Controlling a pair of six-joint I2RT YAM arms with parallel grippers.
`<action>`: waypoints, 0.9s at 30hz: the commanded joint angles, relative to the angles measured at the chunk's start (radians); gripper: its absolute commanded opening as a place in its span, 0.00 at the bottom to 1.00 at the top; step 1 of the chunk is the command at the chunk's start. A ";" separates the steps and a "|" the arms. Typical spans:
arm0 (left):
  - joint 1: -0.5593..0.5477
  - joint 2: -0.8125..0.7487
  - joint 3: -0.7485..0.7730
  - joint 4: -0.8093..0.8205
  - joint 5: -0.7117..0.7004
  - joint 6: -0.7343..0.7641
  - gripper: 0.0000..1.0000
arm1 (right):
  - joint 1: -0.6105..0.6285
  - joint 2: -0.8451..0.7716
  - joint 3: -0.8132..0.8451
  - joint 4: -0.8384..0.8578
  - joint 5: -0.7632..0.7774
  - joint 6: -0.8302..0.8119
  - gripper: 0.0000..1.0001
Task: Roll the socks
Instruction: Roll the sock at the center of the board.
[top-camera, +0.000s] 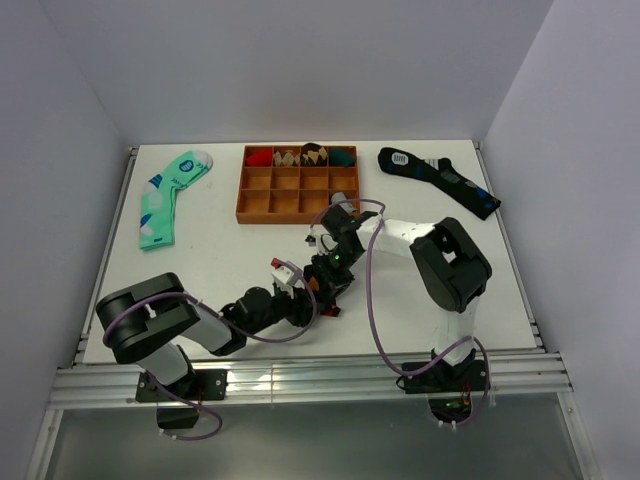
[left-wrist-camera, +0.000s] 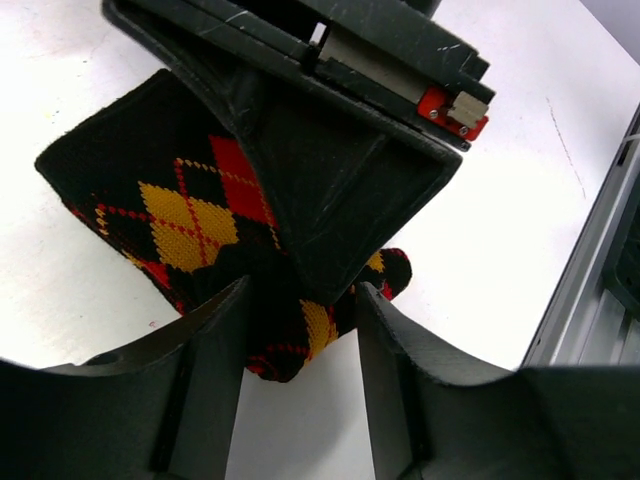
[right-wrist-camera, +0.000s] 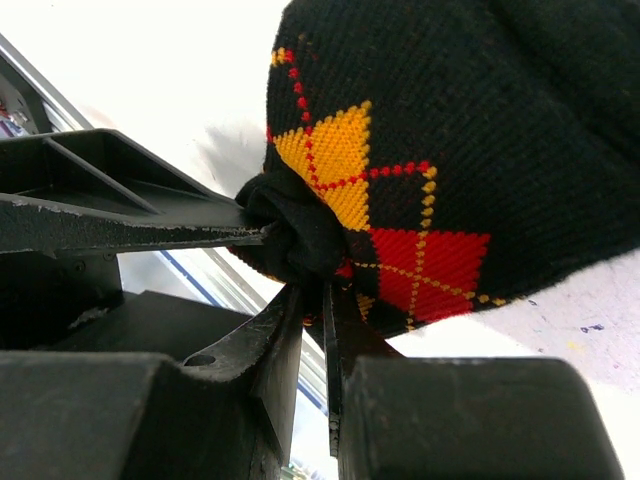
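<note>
A black argyle sock (left-wrist-camera: 170, 205) with red and orange diamonds lies on the white table, partly folded. In the top view both grippers hide most of it. My right gripper (right-wrist-camera: 322, 285) is shut on a bunched black fold of the sock (right-wrist-camera: 450, 150); it also shows from above as the right gripper (left-wrist-camera: 330, 190). My left gripper (left-wrist-camera: 300, 305) is open, its fingertips (left-wrist-camera: 225, 310) on either side of the sock's near rolled end. In the top view the left gripper (top-camera: 310, 287) and right gripper (top-camera: 336, 262) meet mid-table.
A wooden tray (top-camera: 298, 205) stands behind the grippers, with rolled socks in its back row. A mint green and white sock (top-camera: 168, 195) lies at the far left. A dark navy sock (top-camera: 438, 178) lies at the far right. The table's near metal rail (left-wrist-camera: 590, 290) is close by.
</note>
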 joint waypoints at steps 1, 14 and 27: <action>0.003 -0.002 -0.026 -0.033 -0.022 -0.018 0.51 | -0.021 -0.033 0.019 0.013 0.049 -0.003 0.19; 0.002 -0.020 -0.017 -0.095 -0.067 -0.005 0.60 | -0.035 -0.049 0.024 0.033 0.032 0.009 0.19; -0.004 0.020 0.011 -0.119 -0.079 0.006 0.59 | -0.038 0.007 0.070 0.040 0.013 0.020 0.18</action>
